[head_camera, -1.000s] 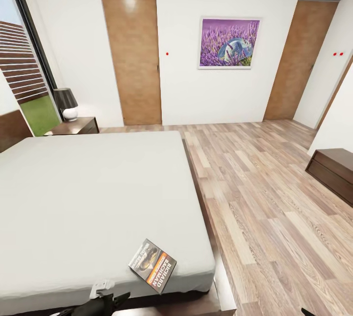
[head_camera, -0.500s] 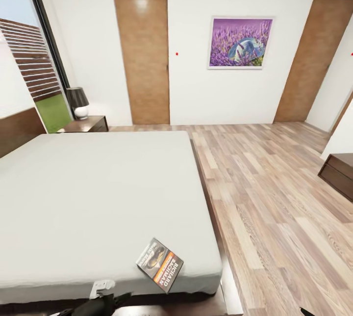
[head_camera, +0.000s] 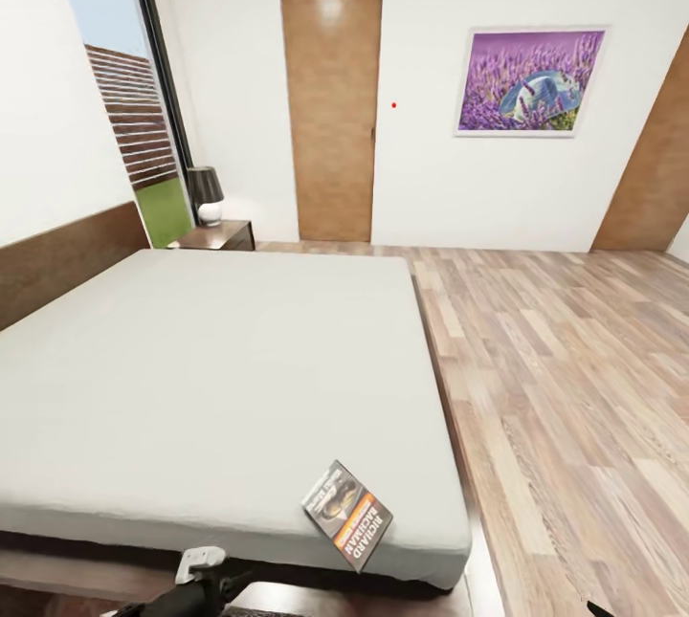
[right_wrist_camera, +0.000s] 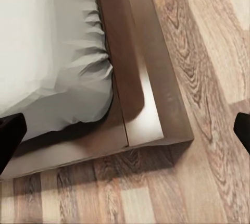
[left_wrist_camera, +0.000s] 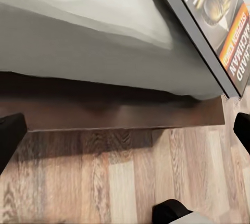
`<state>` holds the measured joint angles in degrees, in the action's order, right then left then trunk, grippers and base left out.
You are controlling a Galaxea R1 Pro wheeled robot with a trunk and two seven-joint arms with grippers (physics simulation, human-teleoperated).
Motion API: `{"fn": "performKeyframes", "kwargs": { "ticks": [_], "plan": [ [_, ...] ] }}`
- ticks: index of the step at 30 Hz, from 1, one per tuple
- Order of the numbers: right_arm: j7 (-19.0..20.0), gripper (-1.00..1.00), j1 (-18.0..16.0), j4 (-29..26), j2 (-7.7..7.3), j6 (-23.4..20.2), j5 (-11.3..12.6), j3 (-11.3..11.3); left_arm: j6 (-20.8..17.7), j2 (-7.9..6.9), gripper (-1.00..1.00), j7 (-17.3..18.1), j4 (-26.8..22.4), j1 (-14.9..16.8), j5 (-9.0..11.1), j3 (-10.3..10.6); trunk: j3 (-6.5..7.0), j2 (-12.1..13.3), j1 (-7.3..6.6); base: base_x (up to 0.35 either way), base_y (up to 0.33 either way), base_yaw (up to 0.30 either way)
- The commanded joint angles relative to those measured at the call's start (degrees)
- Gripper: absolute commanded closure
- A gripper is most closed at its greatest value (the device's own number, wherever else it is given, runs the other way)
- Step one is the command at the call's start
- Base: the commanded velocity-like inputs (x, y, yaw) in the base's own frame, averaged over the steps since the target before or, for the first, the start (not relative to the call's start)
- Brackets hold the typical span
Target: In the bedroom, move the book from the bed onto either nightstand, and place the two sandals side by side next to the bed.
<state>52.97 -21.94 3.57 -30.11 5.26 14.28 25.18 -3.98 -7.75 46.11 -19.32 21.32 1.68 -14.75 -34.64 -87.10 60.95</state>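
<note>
Head view first: we stand at the foot of the large low bed [head_camera: 220, 378], its plain white mattress on a dark brown wooden platform frame, and the thin dark paperback book [head_camera: 347, 515] with the orange band and white "RICHARD" lettering lies flat near the mattress's near right corner. Far off, beside the headboard, a small glossy dark-brown nightstand [head_camera: 218, 236] carries a dark-shaded lamp [head_camera: 205, 193] (so only part of its top is free). Our left gripper [head_camera: 196, 581] shows at the bottom edge, low against the frame, below and to the left of the book. No blue sandals appear here.

Left wrist view: the book [left_wrist_camera: 213, 23] sits at the mattress edge, a corner reaching slightly past it, above the dark frame board [left_wrist_camera: 120, 112] and the wood-plank floor [left_wrist_camera: 104, 182]. The left gripper's [left_wrist_camera: 125, 130] dark fingertips stand wide apart at the picture's two sides, holding nothing.

Right wrist view: we look at the frame corner [right_wrist_camera: 151, 114] and the rumpled mattress corner [right_wrist_camera: 62, 78]; the right gripper's [right_wrist_camera: 125, 130] fingers are likewise spread wide and empty.

We judge the book step is in hand, with nothing grasped yet. The next move calls for raising the left gripper to mattress height, closing on the book's overhanging edge, then driving round to the nightstand.
</note>
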Motion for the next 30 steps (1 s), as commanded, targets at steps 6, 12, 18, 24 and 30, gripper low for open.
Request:
{"fn": "performKeyframes", "kwargs": {
  "ticks": [6,12,18,24,30],
  "plan": [
    [0.20,-1.00,-0.12,0.30,-0.04,0.54,0.49,-0.48,-0.42,0.10,-1.00,0.29,0.06,0.04,0.17,-0.22,-0.05,-0.03,0.00,0.000,0.000,0.257],
    [0.20,-1.00,-0.12,0.30,-0.04,0.54,0.49,-0.48,-0.42,0.10,-1.00,0.29,0.07,0.04,0.17,-0.20,-0.05,-0.03,0.00,0.000,0.000,0.080],
    [0.20,-1.00,-0.12,0.30,-0.04,0.54,0.49,-0.48,-0.49,0.10,-1.00,0.15,0.07,0.04,0.17,-0.21,-0.05,-0.03,0.00,0.000,0.000,0.011],
    [0.20,-1.00,-0.12,0.30,-0.04,0.54,0.49,-0.48,-0.50,0.13,-1.00,0.12,0.07,0.04,0.17,-0.19,-0.05,-0.03,0.00,0.000,0.000,0.001],
    [0.20,-1.00,-0.11,0.30,-0.04,0.54,0.49,-0.48,-0.42,0.12,-1.00,0.12,1.83,0.04,0.09,-0.27,-0.05,-0.03,0.00,0.000,0.000,0.000]
  ]
}}
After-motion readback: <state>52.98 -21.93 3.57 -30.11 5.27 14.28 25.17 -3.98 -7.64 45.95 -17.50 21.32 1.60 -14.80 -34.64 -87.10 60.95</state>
